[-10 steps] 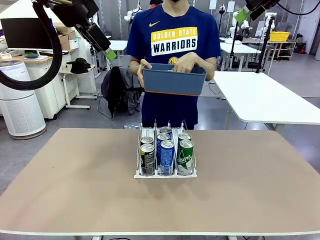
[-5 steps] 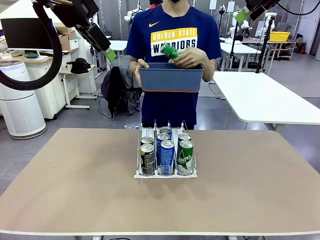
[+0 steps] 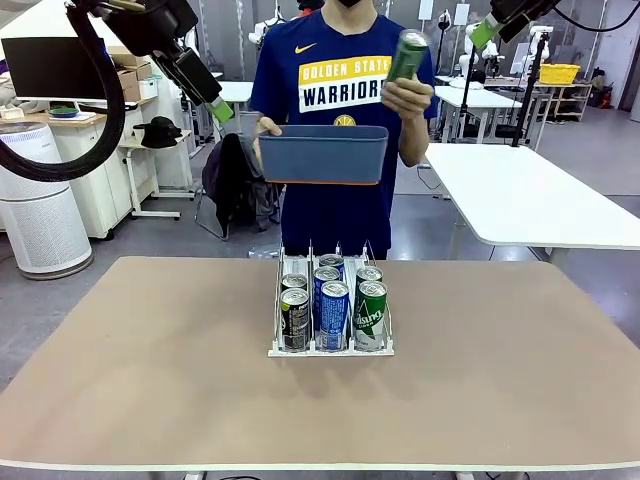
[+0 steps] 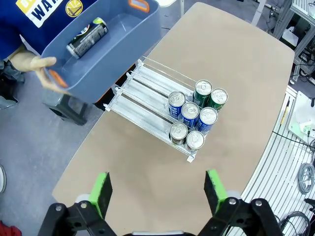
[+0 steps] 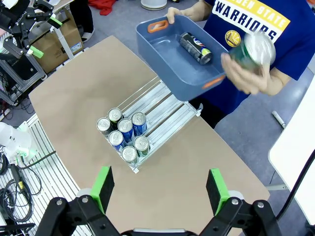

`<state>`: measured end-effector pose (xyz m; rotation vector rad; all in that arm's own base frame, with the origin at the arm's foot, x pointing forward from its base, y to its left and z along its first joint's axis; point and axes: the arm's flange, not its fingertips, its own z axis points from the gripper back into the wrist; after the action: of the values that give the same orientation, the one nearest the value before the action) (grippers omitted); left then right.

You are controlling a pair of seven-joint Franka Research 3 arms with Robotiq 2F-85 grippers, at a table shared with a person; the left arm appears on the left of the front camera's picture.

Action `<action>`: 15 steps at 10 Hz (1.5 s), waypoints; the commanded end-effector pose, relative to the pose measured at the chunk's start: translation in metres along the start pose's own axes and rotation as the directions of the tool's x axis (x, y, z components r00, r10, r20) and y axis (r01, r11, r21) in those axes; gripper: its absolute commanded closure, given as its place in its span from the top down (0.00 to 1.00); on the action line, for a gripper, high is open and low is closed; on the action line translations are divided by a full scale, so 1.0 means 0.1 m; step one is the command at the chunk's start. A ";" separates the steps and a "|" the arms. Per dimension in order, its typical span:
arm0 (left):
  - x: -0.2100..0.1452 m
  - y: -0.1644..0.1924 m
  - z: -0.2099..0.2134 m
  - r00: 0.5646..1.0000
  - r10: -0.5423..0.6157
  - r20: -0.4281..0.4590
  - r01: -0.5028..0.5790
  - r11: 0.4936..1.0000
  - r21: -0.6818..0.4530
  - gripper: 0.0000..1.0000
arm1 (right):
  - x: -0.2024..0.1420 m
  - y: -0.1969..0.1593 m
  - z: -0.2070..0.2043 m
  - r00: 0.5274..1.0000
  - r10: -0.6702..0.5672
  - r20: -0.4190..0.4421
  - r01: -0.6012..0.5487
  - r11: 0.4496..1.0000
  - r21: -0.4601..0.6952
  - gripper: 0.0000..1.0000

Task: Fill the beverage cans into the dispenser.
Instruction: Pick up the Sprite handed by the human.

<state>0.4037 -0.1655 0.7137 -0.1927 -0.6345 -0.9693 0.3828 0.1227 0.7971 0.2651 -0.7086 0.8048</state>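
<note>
While the left hand [image 4: 157,191] and right hand [image 5: 160,189] hang open, a person [image 3: 340,190] holds a green aluminium can [image 3: 406,55] up beside a blue plastic bin [image 3: 322,155].

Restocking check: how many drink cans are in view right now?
9. Seven stand in the rack: two, three and two per lane. One black can lies in the blue bin; one green can is in the person's hand.

green can [image 5: 251,49] blurred, R wrist | bin [image 3: 322,158] contents hidden, front
</note>
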 end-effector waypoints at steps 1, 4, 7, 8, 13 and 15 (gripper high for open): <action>0.00 0.01 0.00 1.000 -0.001 0.003 0.000 1.000 0.005 1.00 | 0.00 0.01 -0.01 1.000 -0.013 0.010 0.013 1.000 0.016 1.00; 0.00 0.01 0.00 1.000 -0.001 0.003 0.000 1.000 0.005 1.00 | 0.00 0.01 -0.01 1.000 -0.013 0.010 0.013 1.000 0.016 1.00; 0.00 0.01 0.00 1.000 -0.001 0.003 0.000 1.000 0.005 1.00 | 0.00 0.01 -0.01 1.000 -0.013 0.010 0.013 1.000 0.016 1.00; 0.00 0.01 0.00 1.000 -0.001 0.003 0.000 1.000 0.005 1.00 | 0.00 0.01 -0.01 1.000 -0.013 0.010 0.013 1.000 0.016 1.00; 0.00 0.01 0.00 1.000 -0.001 0.003 0.000 1.000 0.005 1.00 | 0.00 0.01 -0.01 1.000 -0.013 0.010 0.013 1.000 0.016 1.00; 0.00 0.01 0.00 1.000 -0.001 0.003 0.000 1.000 0.005 1.00 | 0.00 0.01 -0.01 1.000 -0.013 0.010 0.013 1.000 0.016 1.00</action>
<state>0.4037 -0.1655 0.7137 -0.1927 -0.6346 -0.9693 0.3828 0.1226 0.7971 0.2651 -0.7086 0.8048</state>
